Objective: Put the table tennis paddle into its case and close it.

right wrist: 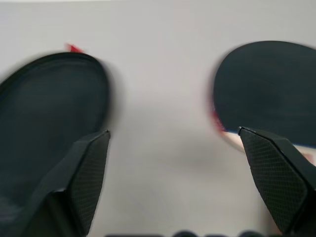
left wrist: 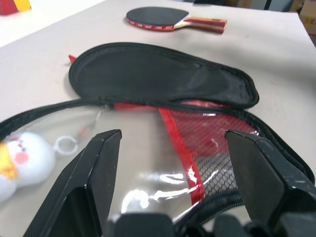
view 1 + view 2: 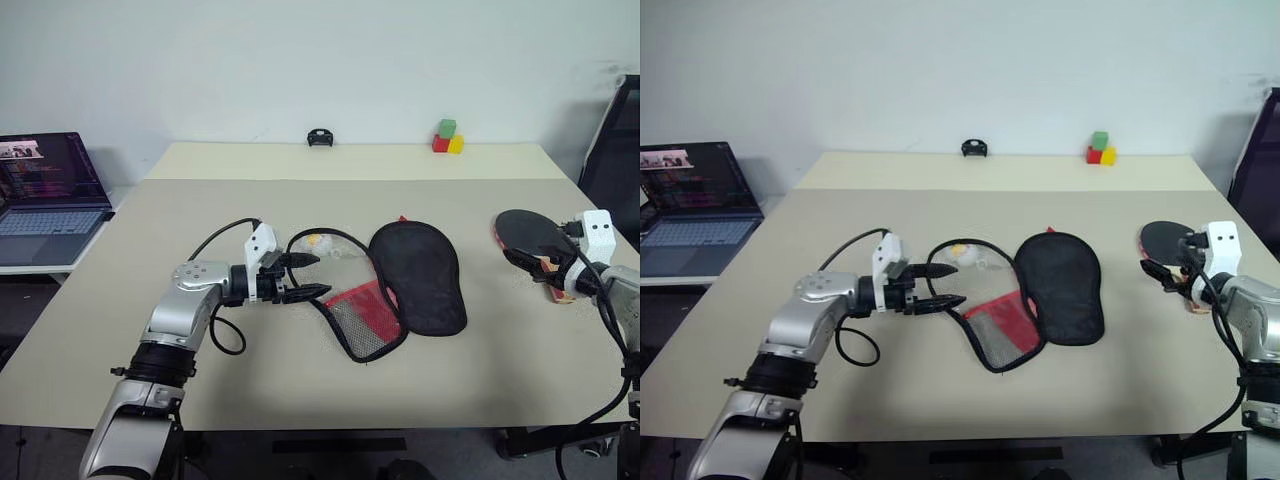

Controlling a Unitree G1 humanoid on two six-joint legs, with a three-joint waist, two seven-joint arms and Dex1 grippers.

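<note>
You see the case (image 3: 405,290) lying unzipped in the middle of the frame on the table (image 3: 300,390), its black flap folded back and its mesh half toward the left gripper (image 3: 308,276). That gripper's fingers stand wide around the case's zipper edge. At the right edge, the paddle (image 3: 528,234) lies flat, with the right gripper (image 1: 173,143) spread wide beside it, holding nothing.

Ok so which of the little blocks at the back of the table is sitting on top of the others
The green block. It sits on top of the red block and the yellow block, which rest side by side on the table near its far edge.
</note>
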